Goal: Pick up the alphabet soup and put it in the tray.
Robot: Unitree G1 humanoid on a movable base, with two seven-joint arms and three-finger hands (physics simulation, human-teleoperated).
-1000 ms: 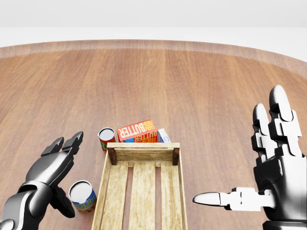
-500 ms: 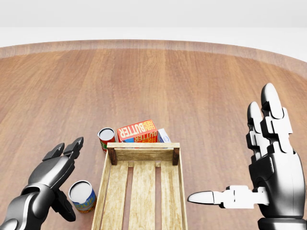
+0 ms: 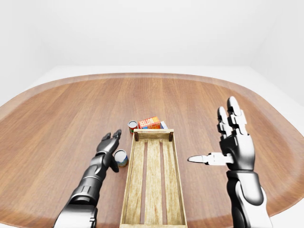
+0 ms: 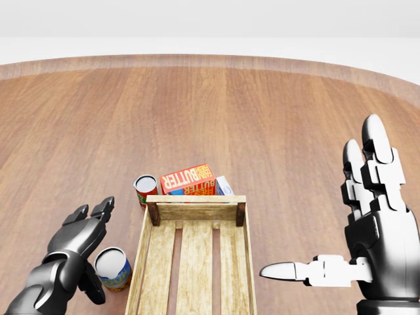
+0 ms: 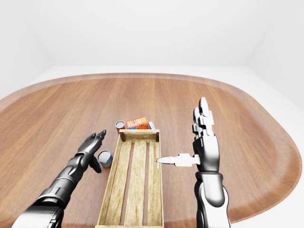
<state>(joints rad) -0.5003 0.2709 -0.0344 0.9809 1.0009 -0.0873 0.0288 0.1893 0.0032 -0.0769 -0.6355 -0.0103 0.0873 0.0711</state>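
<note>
A wide oval wooden table (image 3: pixel 57 109) fills the views, its rim curving off toward white floor on every side, and most of its top lies bare to the left of, to the right of and above the cluster at the middle. At the left of the head view the left hand (image 4: pixel 77 237) hangs low over the wood with its fingers spread and slightly curled, holding nothing; its dark thumb reaches down just beside a can standing upright. That can (image 4: pixel 113 268) has a white end and a blue, green and orange label, and stands between the hand and the tray's left wall, close to both. Above it, near the tray's upper left corner, a second can (image 4: pixel 146 188) stands upright with a red label. Which of the two is the alphabet soup cannot be read. Right of the red can a butter box (image 4: pixel 188 179) lies against the tray's top end, a pale carton (image 4: pixel 224 186) tucked at its right. The slatted wooden tray (image 4: pixel 244 262) runs down the middle to the bottom edge, its slats bare. Right of it the right hand (image 4: pixel 371 226) stands upright, fingers straight up together, its white thumb pointing left toward the tray wall; it grips nothing, with open wood all round it.
</note>
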